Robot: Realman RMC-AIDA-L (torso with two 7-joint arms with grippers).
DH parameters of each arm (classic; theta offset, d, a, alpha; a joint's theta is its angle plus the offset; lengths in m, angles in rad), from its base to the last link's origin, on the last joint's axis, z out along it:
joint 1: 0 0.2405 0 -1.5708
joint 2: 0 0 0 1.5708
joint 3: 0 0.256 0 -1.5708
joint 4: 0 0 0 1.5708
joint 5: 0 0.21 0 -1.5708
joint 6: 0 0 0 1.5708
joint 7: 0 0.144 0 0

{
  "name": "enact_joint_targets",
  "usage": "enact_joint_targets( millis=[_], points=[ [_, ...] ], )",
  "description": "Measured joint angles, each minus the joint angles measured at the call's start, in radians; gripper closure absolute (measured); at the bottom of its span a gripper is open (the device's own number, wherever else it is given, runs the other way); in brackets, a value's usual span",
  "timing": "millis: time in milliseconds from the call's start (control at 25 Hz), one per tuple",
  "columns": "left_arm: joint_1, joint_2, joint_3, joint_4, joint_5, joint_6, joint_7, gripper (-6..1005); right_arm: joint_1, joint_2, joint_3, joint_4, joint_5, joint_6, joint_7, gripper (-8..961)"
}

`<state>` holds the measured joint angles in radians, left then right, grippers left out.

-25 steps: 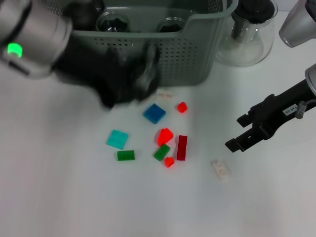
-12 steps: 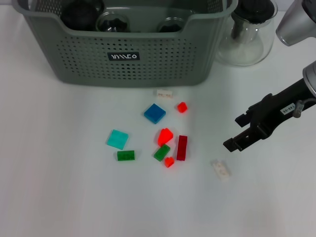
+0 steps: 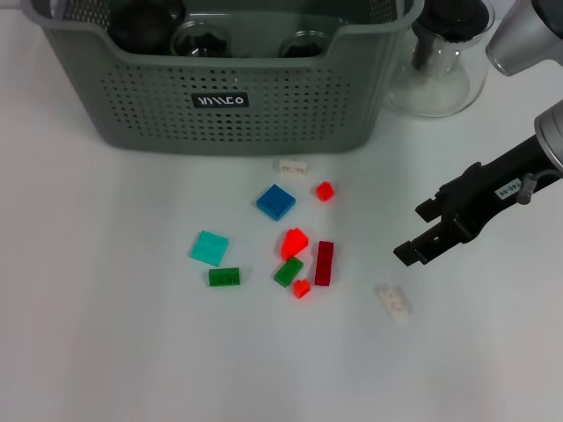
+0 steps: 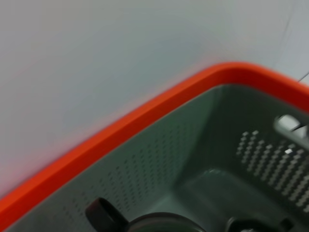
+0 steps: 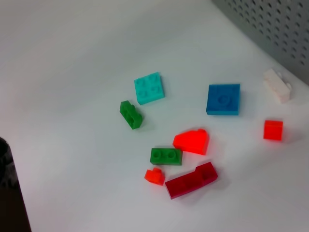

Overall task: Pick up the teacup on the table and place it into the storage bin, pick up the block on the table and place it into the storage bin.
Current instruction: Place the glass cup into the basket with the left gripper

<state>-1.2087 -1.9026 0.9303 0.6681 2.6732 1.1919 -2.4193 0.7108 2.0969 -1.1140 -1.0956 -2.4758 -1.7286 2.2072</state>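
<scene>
Storage bin — grey-green, perforated walls, black label with white lettering, standing at the far side of the white counter. Inside it: dark rounded items and glassware, not clearly identifiable; the left wrist view looks down into a different bin with an orange-red rim. No teacup can be made out on the counter.

Glass teapot with black lid, just beside the bin on the robot's right.

Blocks, loose on the counter in front of the bin:
- white block, nearest the bin wall
- small red cube
- blue square plate
- teal square plate
- green brick
- bright red sloped piece
- second green brick, touching or nearly touching the sloped piece
- small red piece
- dark red long brick
- white block, set apart to the right

Right gripper — black, hovering above the counter between the block cluster and the counter's right side, fingers parted and holding nothing.

Left gripper — out of sight in every view, so I cannot tell its state.
</scene>
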Motion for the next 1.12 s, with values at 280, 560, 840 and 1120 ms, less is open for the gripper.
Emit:
enact_joint_targets(
  millis=[280,560,840,1120],
  points=[
    [0.011,-0.047,0.000,-0.087,0.051,-0.138,0.005,959,0.004,0.000,0.000,0.001,0.001,0.002,0.000,56],
    [0.027,-0.095,0.014,-0.103,0.075,-0.209,0.009,959,0.006,0.000,0.000,0.003,0.001,0.003,-0.003,56],
    [0.039,-0.128,0.017,-0.108,0.104,-0.259,0.009,958,0.006,0.000,0.000,0.006,0.000,0.006,-0.006,56],
    [0.045,-0.140,0.038,-0.130,0.106,-0.292,0.009,958,0.009,0.000,0.000,0.020,-0.003,0.017,-0.008,57]
  ],
)
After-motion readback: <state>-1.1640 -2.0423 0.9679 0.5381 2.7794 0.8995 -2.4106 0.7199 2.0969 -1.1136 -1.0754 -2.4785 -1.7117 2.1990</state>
